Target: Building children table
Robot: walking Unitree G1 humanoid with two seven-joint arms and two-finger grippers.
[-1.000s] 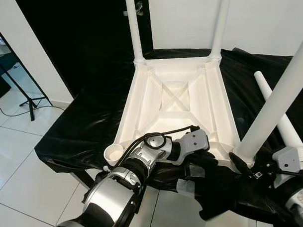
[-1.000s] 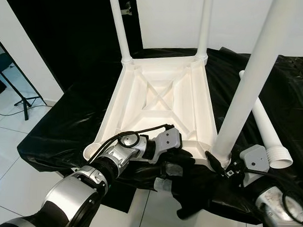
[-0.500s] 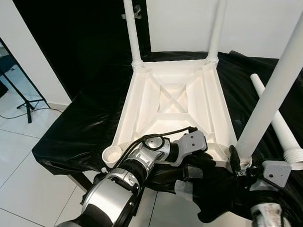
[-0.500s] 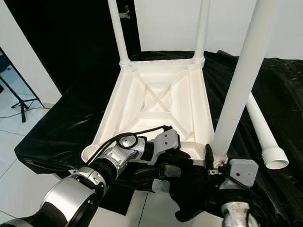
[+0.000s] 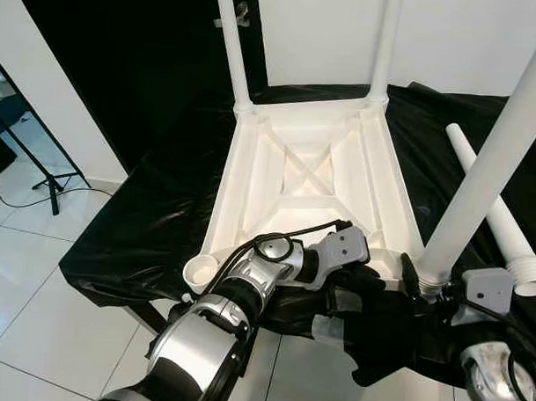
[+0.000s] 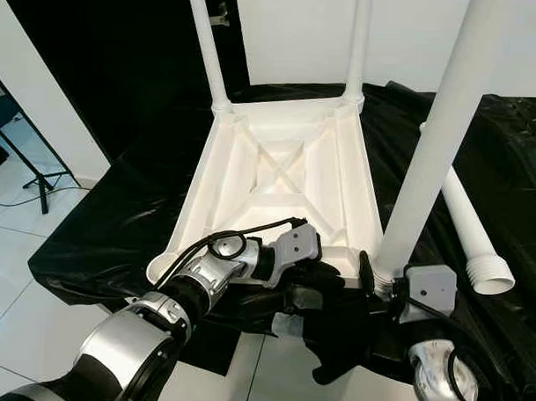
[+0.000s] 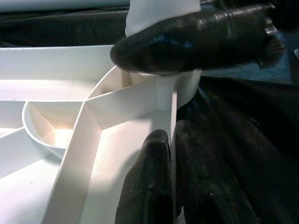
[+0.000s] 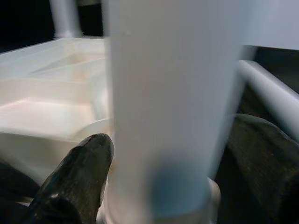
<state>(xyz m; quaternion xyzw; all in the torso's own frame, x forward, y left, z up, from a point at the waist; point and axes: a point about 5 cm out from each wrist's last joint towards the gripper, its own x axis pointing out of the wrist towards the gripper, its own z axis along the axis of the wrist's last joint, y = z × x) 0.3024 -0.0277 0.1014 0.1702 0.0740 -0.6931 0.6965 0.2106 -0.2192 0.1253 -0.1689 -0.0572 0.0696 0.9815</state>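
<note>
The white plastic table top (image 5: 229, 190) lies upside down on a black-covered surface. Two white legs (image 5: 231, 41) (image 5: 385, 42) stand in its far corners. A third leg (image 5: 489, 164) stands in the near right corner. My right gripper (image 5: 428, 278) is open around the base of this third leg, and the right wrist view shows that leg (image 8: 173, 93) between the fingers (image 8: 79, 172). My left gripper (image 7: 172, 135) is shut on the table's near rim (image 7: 170, 107), one finger inside and one outside. The near left corner socket (image 5: 199, 270) is hollow.
A loose white leg (image 5: 511, 235) lies on the black cloth (image 5: 144, 223) to the right of the table. The cloth hangs over the front edge with grey tape patches (image 5: 335, 301). A tripod (image 5: 53, 180) stands on the white tiled floor at left.
My right wrist has swung left, closer around the base of the near right leg. That leg's tilt wobbled slightly while its base stayed in the corner. The left arm has not moved.
</note>
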